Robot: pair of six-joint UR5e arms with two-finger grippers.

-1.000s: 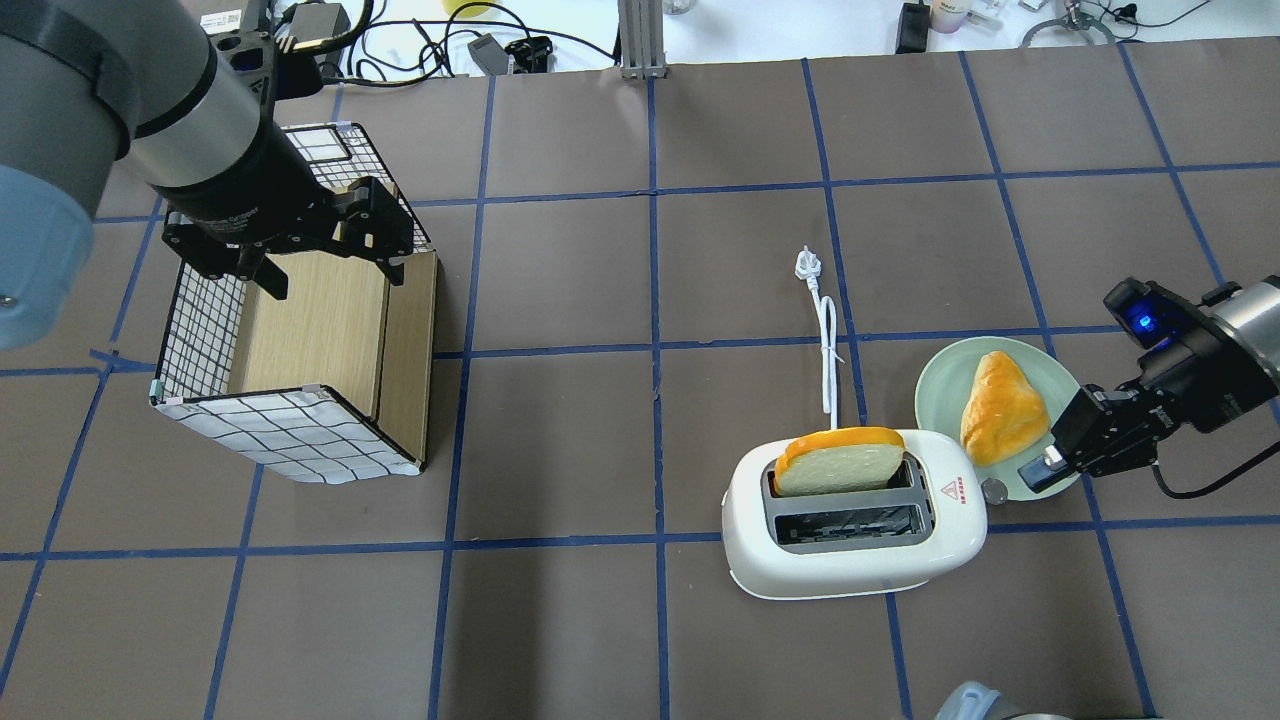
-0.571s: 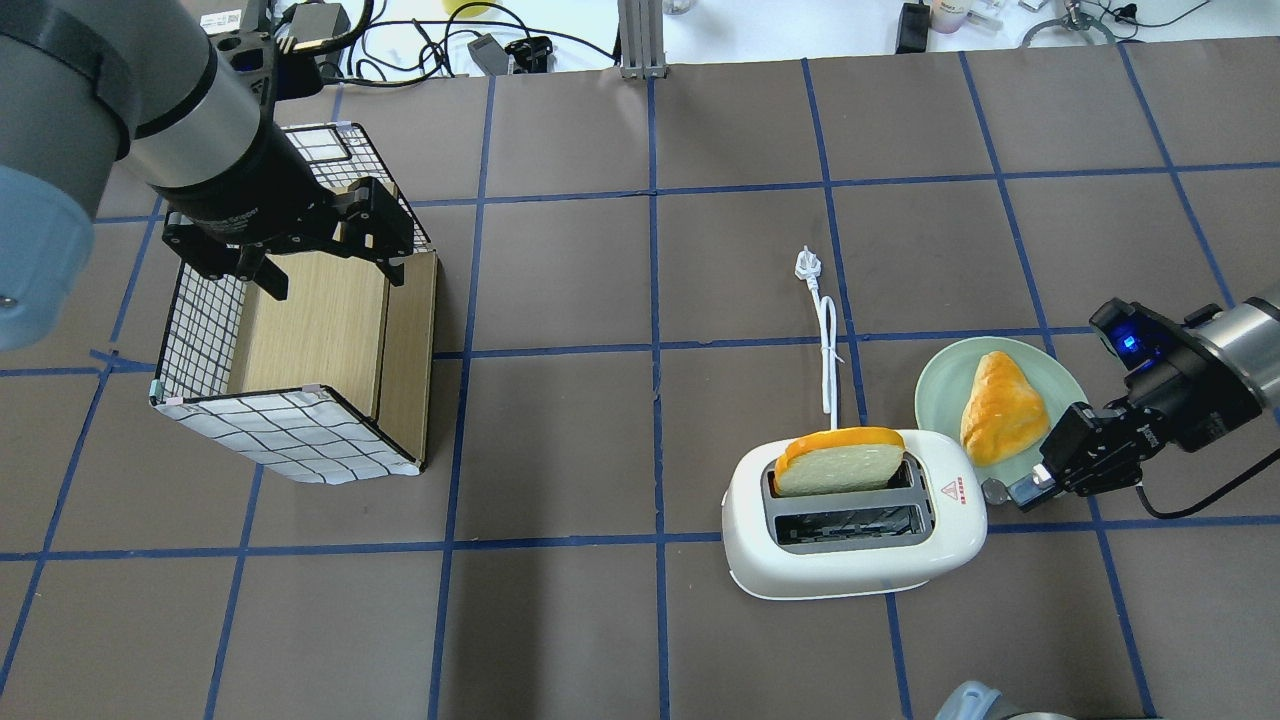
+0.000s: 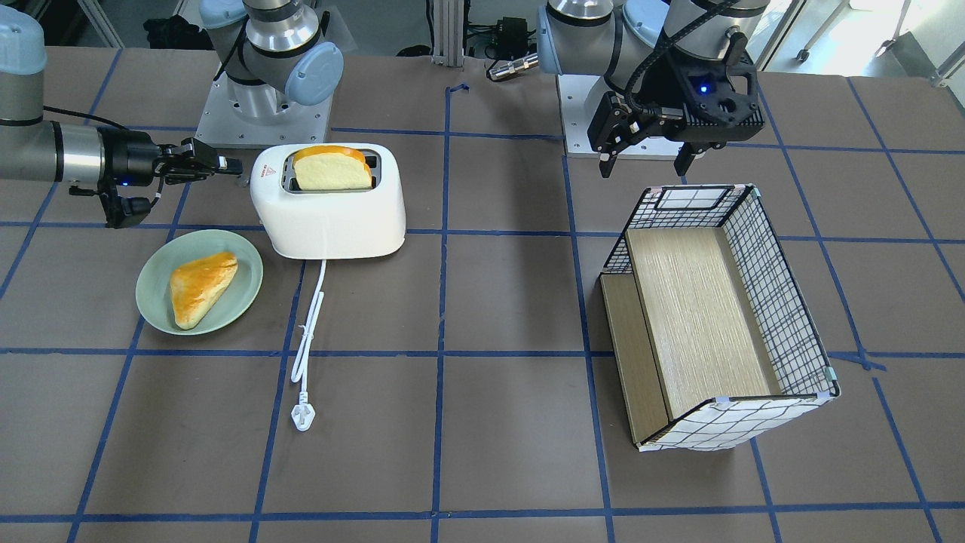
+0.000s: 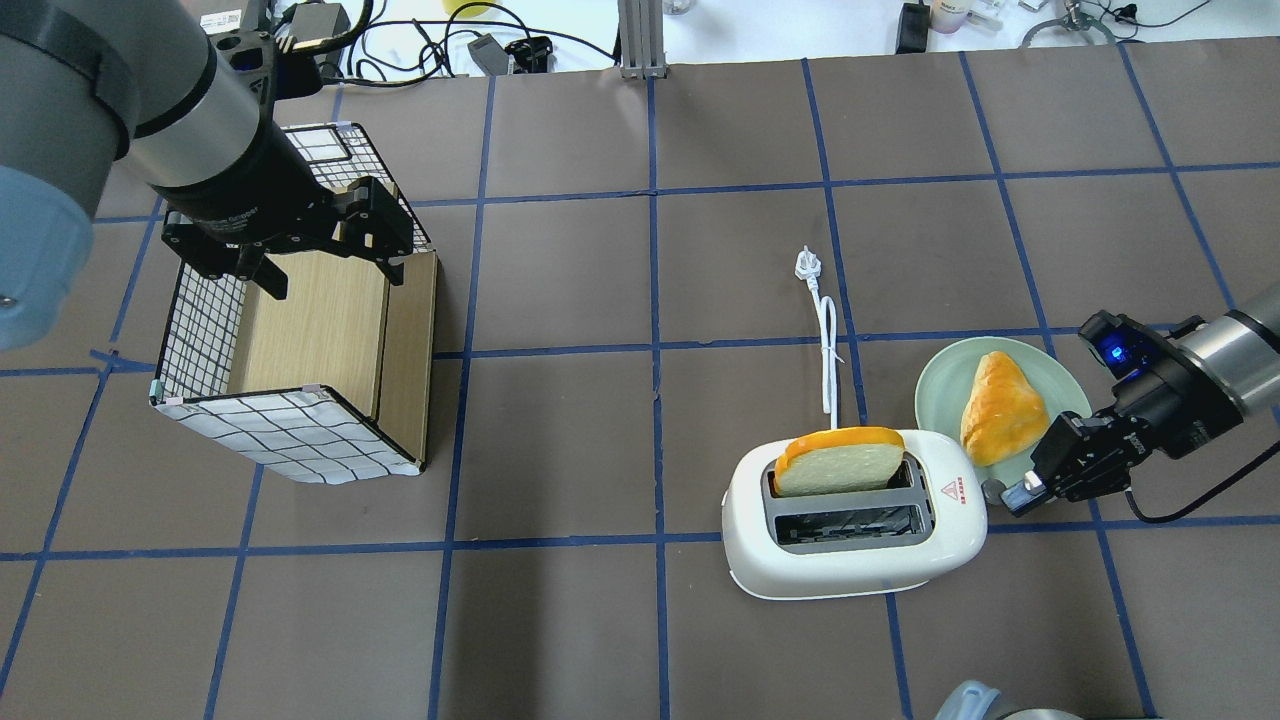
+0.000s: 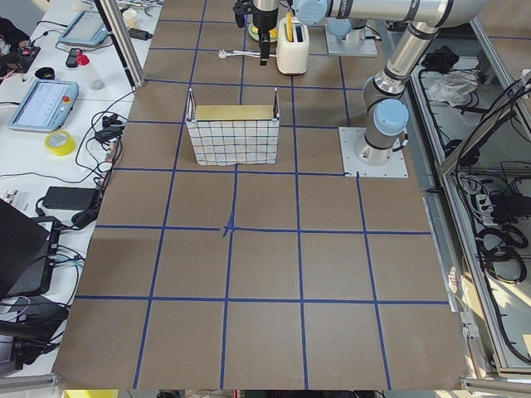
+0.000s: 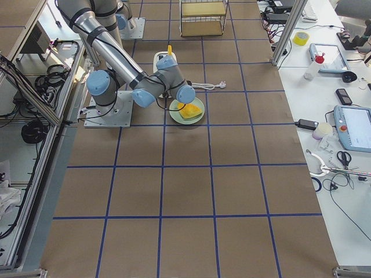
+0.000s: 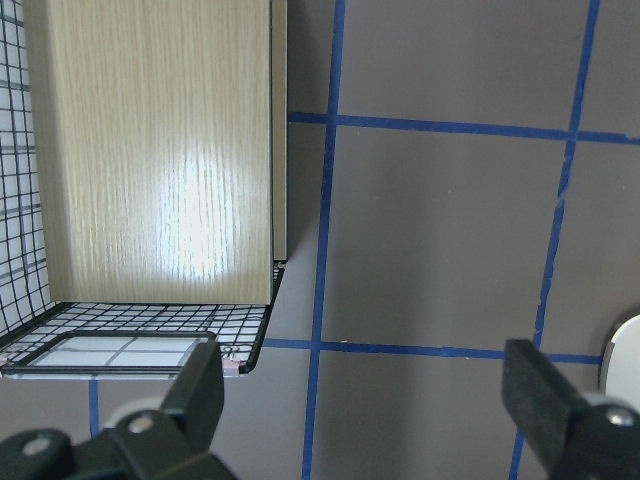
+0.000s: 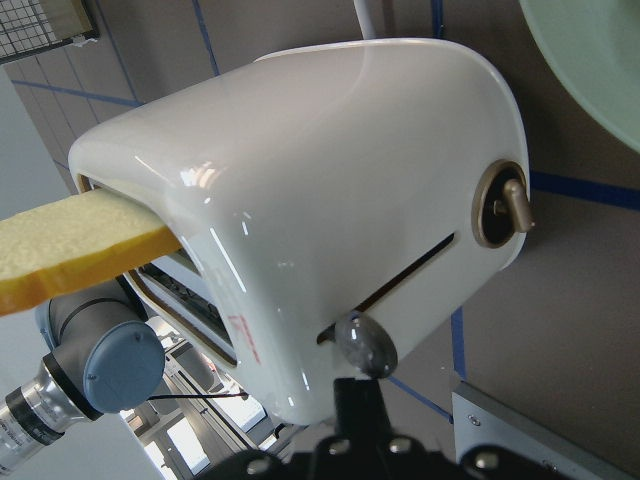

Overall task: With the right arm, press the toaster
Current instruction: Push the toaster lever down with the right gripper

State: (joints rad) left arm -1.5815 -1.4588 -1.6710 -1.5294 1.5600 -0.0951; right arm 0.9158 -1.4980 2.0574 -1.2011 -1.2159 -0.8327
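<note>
The white two-slot toaster (image 4: 855,540) stands right of the table's middle, its red triangle mark toward my right arm. It also shows in the front view (image 3: 328,207) and the right wrist view (image 8: 330,180). A bread slice (image 4: 835,462) stands high in its far slot. My right gripper (image 4: 1015,495) is shut and empty. Its tip is right at the grey lever knob (image 8: 365,345) on the toaster's end; I cannot tell whether they touch. My left gripper (image 4: 330,270) is open and empty, above the checked wire box (image 4: 300,430).
A pale green plate (image 4: 940,385) with a golden pastry (image 4: 1000,410) lies just beyond my right gripper, beside the toaster. The toaster's white cord (image 4: 828,350) and plug (image 4: 806,265) trail away from it. A round dial (image 8: 500,205) sits on the toaster's end.
My right gripper has moved off the plate's edge, down and left toward the toaster's end, until its tip reached the lever knob. The left arm has not moved.
</note>
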